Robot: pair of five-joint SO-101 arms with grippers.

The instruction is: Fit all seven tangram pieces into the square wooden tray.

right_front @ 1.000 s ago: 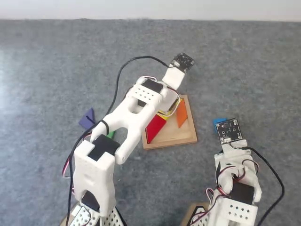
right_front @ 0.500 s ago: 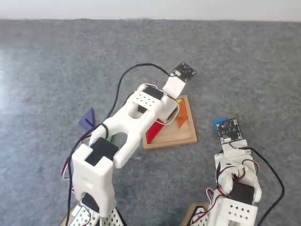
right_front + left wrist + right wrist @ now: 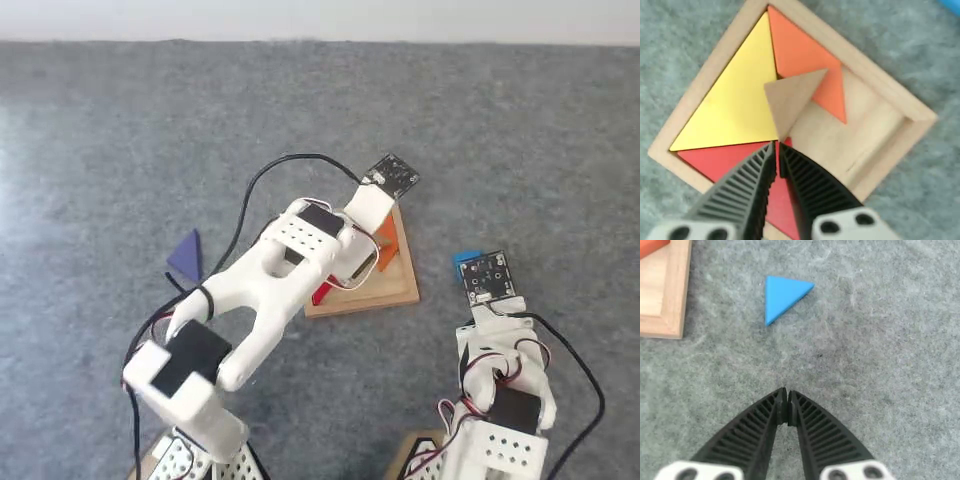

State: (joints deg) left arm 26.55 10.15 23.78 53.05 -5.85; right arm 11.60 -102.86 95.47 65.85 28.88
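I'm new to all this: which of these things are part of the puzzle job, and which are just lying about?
Part of the job: square wooden tray; yellow piece, orange piece and red piece in it; plain wooden triangle also in the tray; blue triangle and purple piece on the table.
Just lying about: grey table cover, black cable.

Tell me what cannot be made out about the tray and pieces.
High view: the left arm covers most of the wooden tray.
High view: a camera board hides part of the blue triangle.
Left wrist view: the left gripper covers part of the red piece.
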